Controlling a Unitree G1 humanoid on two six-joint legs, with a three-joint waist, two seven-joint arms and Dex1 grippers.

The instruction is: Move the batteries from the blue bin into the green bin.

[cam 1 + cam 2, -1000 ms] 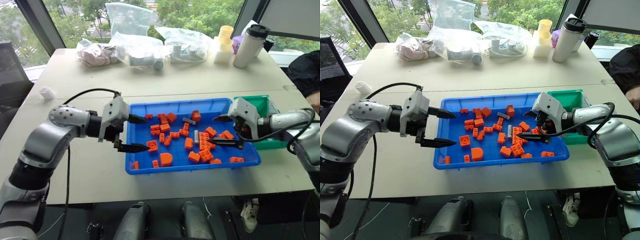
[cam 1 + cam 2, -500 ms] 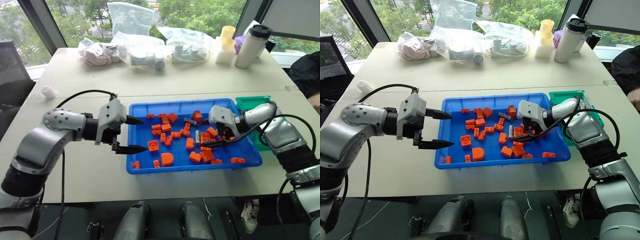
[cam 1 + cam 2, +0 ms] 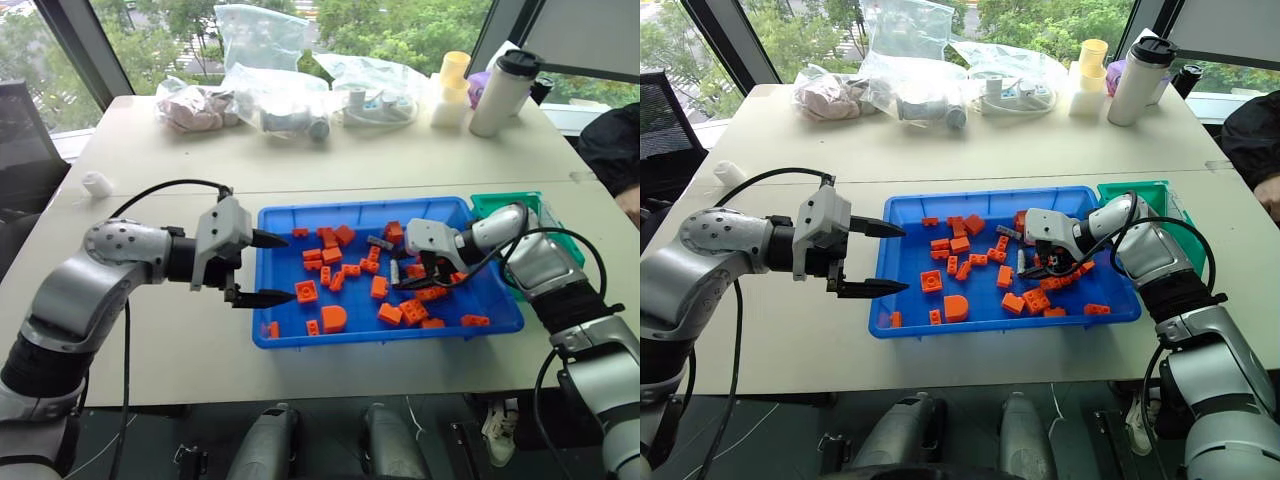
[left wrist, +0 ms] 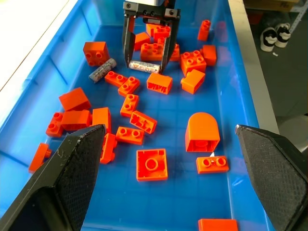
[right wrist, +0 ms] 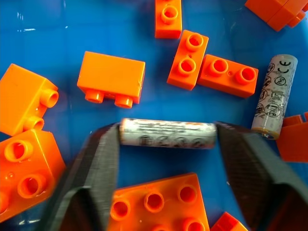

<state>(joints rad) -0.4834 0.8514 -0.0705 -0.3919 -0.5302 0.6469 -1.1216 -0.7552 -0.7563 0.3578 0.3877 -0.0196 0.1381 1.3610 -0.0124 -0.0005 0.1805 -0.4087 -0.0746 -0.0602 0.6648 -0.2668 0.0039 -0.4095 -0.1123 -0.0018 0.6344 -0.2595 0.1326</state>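
R pincer (image 5: 166, 144) clamped endwise on battery (image 5: 167, 134) in blue bin (image 3: 268, 335); L pincer (image 3: 268, 268) apart.

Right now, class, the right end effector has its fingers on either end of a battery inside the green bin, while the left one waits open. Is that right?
Not quite. The battery between the fingers of the right end effector lies in the blue bin, among orange bricks, not in the green bin; the right wrist view shows it. The left end effector does wait open.
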